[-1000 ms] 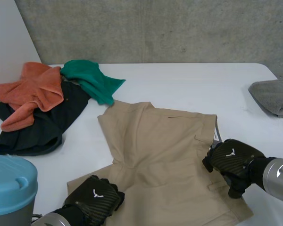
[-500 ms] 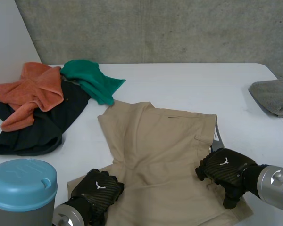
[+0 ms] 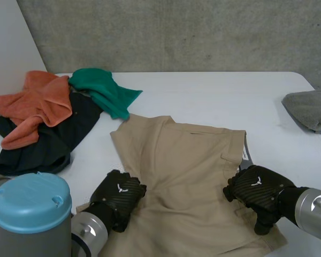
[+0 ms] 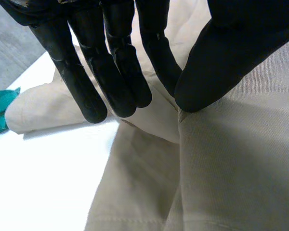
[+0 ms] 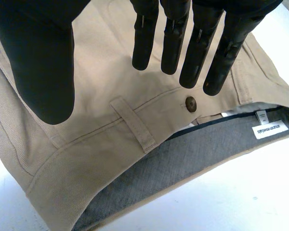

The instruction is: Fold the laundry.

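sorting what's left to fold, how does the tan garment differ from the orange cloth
The tan garment lies spread mostly flat at the near middle of the table; the orange cloth is crumpled at the far left. The tan garment rests directly on the table, while the orange cloth sits partly atop a black garment. Both are plain, single-coloured fabric.

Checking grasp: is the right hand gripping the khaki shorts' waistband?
No, the right hand holds its fingers straight above the waistband, gripping nothing.
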Controlling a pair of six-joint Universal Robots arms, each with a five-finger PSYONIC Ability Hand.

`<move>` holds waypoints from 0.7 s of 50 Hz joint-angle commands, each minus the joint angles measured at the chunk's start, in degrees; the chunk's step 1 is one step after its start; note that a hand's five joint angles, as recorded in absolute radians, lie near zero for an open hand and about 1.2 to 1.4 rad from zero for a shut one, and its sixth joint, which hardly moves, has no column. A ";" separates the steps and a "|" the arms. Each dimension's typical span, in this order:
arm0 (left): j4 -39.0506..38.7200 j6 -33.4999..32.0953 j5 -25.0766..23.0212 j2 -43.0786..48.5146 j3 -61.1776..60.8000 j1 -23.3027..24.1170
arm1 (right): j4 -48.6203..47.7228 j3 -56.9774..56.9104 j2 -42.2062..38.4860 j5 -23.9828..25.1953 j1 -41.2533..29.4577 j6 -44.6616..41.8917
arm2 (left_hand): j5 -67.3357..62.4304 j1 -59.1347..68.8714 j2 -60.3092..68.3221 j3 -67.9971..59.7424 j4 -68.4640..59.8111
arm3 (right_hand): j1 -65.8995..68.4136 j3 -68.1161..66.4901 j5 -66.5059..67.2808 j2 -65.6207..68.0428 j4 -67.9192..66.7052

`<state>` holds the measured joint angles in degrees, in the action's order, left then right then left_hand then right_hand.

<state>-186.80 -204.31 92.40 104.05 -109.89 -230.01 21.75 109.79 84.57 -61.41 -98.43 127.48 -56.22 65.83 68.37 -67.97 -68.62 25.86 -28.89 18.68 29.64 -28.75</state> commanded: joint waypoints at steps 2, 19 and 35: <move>0.29 -0.03 0.23 -2.00 0.12 0.00 | 0.22 0.08 0.69 -0.02 0.52 -0.13 | -13.78 14.17 11.63 -12.03 -11.38 | 3.91 -0.87 1.09 0.13 -1.02; -1.02 -0.12 2.78 2.37 3.89 -0.44 | 4.96 0.16 0.95 -0.55 0.52 -0.48 | -13.78 14.17 11.63 -12.03 -11.38 | 0.71 2.33 -2.11 -3.07 2.18; 6.36 2.07 2.52 -2.72 -1.10 0.96 | 3.30 0.87 1.92 0.06 0.61 -0.66 | 30.94 -30.55 -33.10 32.69 33.34 | 1.21 1.82 -1.60 -2.56 1.68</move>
<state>-182.85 -203.24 94.81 103.96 -107.39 -230.31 26.51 110.67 86.62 -61.30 -97.84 126.87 -25.93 34.63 35.91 -36.19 -35.77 22.98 -25.76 15.38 26.35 -25.48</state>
